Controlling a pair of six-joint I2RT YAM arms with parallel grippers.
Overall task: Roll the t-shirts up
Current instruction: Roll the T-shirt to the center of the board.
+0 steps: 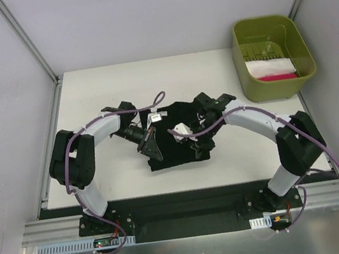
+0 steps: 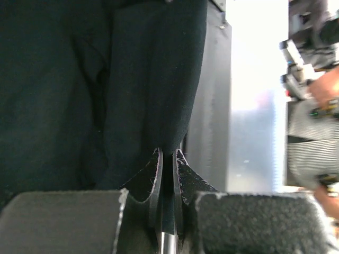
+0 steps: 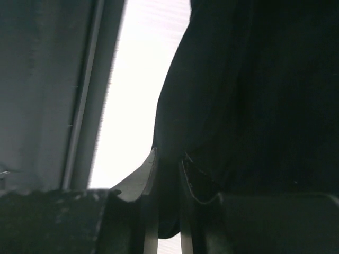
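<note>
Black t-shirt (image 1: 176, 148): it is spread out mostly smooth in the middle of the white counter (image 1: 99, 93), between the two arms, nearer the front edge than the back.
Left arm (image 1: 92, 129): it curves in from the left side, and its wrist ends at the shirt's left edge.
Left jaws: pressed together, pinching a fold of the black t-shirt. In the left wrist view the cloth hangs straight into the narrow slit between the tips.
Right arm (image 1: 252, 117): it reaches in from the right, and its wrist sits over the shirt's upper right part.
Right jaws: drawn close together, with a dark edge of the same shirt caught between the tips, as the right wrist view shows.
Shirt surface: from above it is plain black. I cannot make out any print on it.
Green bin (image 1: 278, 89): it stands at the far right corner of the counter, well apart from the shirt.
Bin contents: a white cloth (image 1: 269, 66) with a pink cloth (image 1: 276, 76) just in front of it, both lying low inside.
</note>
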